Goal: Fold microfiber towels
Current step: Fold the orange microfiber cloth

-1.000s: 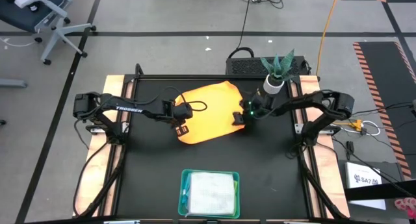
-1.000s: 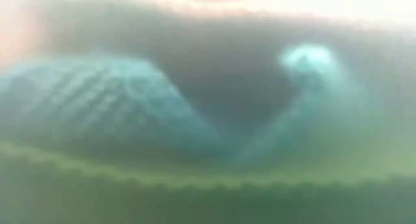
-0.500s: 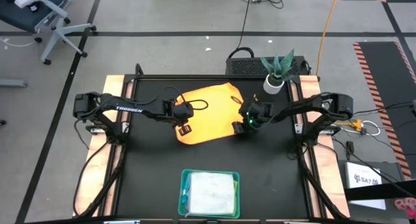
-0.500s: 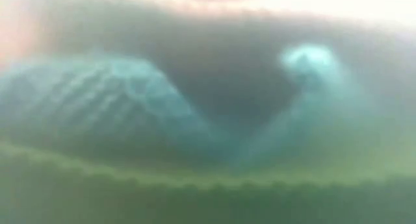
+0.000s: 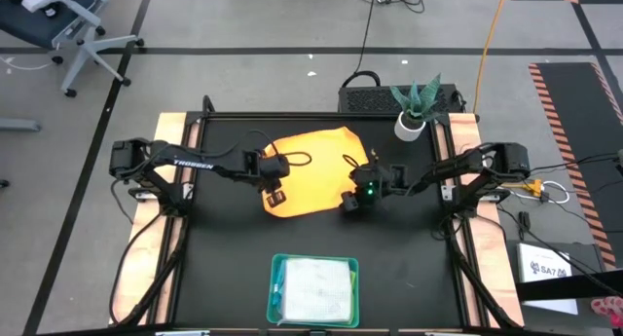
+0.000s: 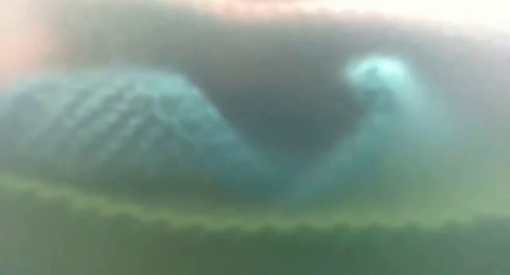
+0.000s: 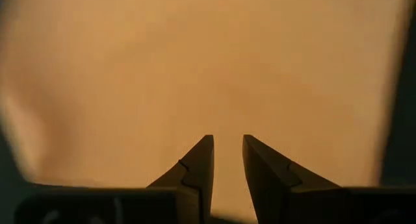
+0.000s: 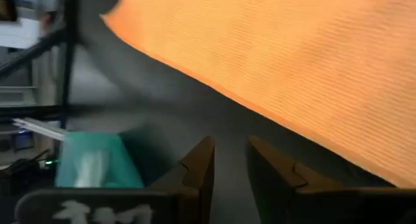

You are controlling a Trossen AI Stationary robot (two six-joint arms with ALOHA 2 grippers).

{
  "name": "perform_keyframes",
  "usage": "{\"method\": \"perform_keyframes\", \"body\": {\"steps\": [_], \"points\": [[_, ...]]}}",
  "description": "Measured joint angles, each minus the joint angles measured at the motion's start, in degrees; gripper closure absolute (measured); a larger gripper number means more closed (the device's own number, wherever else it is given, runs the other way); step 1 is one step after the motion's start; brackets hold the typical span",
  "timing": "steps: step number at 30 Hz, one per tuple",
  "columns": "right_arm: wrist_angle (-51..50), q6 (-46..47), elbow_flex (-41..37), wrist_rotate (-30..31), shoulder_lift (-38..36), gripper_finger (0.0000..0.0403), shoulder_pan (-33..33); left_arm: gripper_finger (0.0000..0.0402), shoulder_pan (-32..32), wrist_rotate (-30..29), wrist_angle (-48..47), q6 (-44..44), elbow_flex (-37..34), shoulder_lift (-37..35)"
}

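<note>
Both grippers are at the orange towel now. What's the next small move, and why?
Probably bring the right gripper onto the near right corner of the yellow-orange towel and pinch it. Its fingers are slightly apart over bare table beside the edge, holding nothing. The left gripper is already over the near left corner.

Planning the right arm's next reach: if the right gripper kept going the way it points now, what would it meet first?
Probably bare black tabletop. The right gripper, fingers slightly apart, points just past the yellow-orange microfiber towel's edge, with the teal rectangular plastic tray farther off to one side. Depth is hard to judge.
</note>
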Motion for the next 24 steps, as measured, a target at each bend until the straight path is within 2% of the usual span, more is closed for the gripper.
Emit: {"method": "perform_keyframes", "body": {"steps": [3, 9, 11, 14, 16, 19, 24], "points": [[2.11, -1.08, 0.00, -1.12, 0.00, 0.0325, -0.45, 0.0316, -1.89, 2.89, -3.92, 5.01, 0.00, 0.00], [3.49, -2.81, 0.00, -1.24, 0.00, 0.0326, -1.32, 0.0316, -5.47, -0.98, -9.38, 14.69, 0.00, 0.02], [6.80, -2.92, 0.00, -1.22, 0.02, 0.0326, -1.75, 0.0316, -5.94, -4.93, -11.02, 11.96, 0.00, 0.02], [11.21, -3.16, 0.02, -0.98, 0.02, 0.0326, -2.49, 0.0316, -4.59, -13.58, -14.14, 3.27, -0.01, -0.37], [12.35, -4.15, 0.02, -0.05, 0.02, 0.0326, -3.30, 0.0316, -2.92, -16.13, -14.84, -1.93, -0.01, -1.12], [12.28, -5.82, 0.02, 2.20, -0.37, 0.0327, -5.97, 0.0316, 0.03, -15.27, -14.72, -6.16, 0.00, -2.27], [11.90, -8.85, 0.52, 2.22, -1.83, 0.0345, -11.51, 0.0316, 5.83, -13.10, -14.56, -6.67, 0.00, -4.72]]}}
